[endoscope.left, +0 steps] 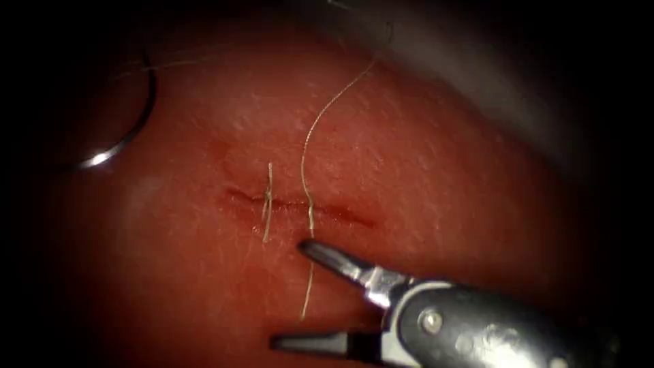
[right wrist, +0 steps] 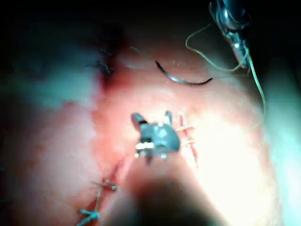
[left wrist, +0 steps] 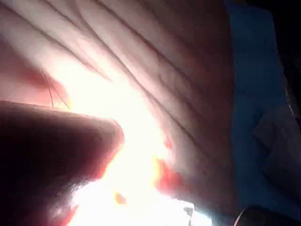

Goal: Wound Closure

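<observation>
Starting at the far left of the endoscope view, I'm seeing the needle (endoscope.left: pixel 129 129) lying free on the tissue (endoscope.left: pixel 422 177), well left of the cut (endoscope.left: pixel 300 204), its curve catching the light, not in the tissue and not in either tool. In the right wrist view the needle (right wrist: pixel 183 79) is lying on the surface the same way, with the thread (right wrist: pixel 207 59) looping off toward the left arm's tool (right wrist: pixel 233 26). That tool appears to be near the thread, but I cannot tell whether it is gripping it or how its jaws stand.

Moving right, I'm looking at a finished stitch (endoscope.left: pixel 267 201) crossing the cut, short ends standing off it. Just beside it to the right, the thread (endoscope.left: pixel 306 163) is coming down from the upper tissue, crossing the cut and trailing its free end (endoscope.left: pixel 306 300) toward the near edge.

Further right, my right arm's tool (endoscope.left: pixel 300 296) is hovering with its jaws spread wide and holding nothing; the upper jaw tip is sitting just below the cut, touching or almost touching the thread, and the free end is hanging between the two jaws.

My judgement here: I'm wanting to keep those jaws low but off the tissue, square them to the strand and close only once the thread is truly between them, so I'm not pinching the tissue or tugging the stitch beside it.
</observation>
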{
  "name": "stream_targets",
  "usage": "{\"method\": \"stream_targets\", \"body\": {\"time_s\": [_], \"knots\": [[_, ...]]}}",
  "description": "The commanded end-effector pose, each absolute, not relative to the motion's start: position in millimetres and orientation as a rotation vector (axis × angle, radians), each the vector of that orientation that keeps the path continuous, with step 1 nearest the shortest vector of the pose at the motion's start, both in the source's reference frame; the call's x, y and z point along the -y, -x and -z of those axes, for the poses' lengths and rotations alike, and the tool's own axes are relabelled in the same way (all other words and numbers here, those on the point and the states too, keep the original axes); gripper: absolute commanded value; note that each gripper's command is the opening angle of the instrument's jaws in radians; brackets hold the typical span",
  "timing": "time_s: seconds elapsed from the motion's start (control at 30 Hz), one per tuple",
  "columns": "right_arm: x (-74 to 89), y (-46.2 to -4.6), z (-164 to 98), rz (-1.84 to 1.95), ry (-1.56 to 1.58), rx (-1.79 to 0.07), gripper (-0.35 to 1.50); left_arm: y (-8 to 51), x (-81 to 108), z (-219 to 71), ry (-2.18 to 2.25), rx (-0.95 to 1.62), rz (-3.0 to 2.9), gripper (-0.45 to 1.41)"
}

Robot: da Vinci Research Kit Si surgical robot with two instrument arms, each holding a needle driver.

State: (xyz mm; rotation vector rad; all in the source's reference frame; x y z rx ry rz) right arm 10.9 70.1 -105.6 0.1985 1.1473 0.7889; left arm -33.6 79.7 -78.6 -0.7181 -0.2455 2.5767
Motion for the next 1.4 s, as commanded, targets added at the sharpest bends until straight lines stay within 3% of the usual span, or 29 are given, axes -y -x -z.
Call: {"method": "stream_targets", "body": {"time_s": [0.03,0.3,0.67,0.83,1.0,1.1,1.17,1.4], "knots": [[-72.4,-11.6,103.7,-0.794,-0.188,-1.147,0.71,34.0,-77.9,78.3,0.731,0.249,-2.581,-0.35],[-77.4,-11.2,99.7,-0.787,-0.164,-1.152,0.39,33.7,-71.7,78.3,0.763,0.272,-2.584,-0.35],[-77.4,-10.6,96.7,-0.727,-0.187,-1.177,0.32,33.5,-67.0,77.0,0.79,0.292,-2.599,-0.35],[-77.2,-6.9,98.1,-0.728,-0.179,-1.164,0.27,32.5,-67.0,77.7,0.803,0.309,-2.603,-0.35],[-78.2,-6.2,98.7,-0.716,-0.161,-1.155,0.21,31.9,-66.1,78.0,0.803,0.304,-2.61,-0.35],[-79.0,-5.1,99.8,-0.706,-0.172,-1.157,0.02,32.2,-65.7,78.6,0.803,0.307,-2.608,-0.35],[-80.0,-3.3,101.7,-0.708,-0.199,-1.159,-0.27,32.3,-66.0,79.1,0.804,0.313,-2.605,-0.35],[-80.2,-1.9,108.2,-0.704,-0.239,-1.163,-0.35,31.9,-66.6,79.0,0.788,0.29,-2.61,-0.35]]}}
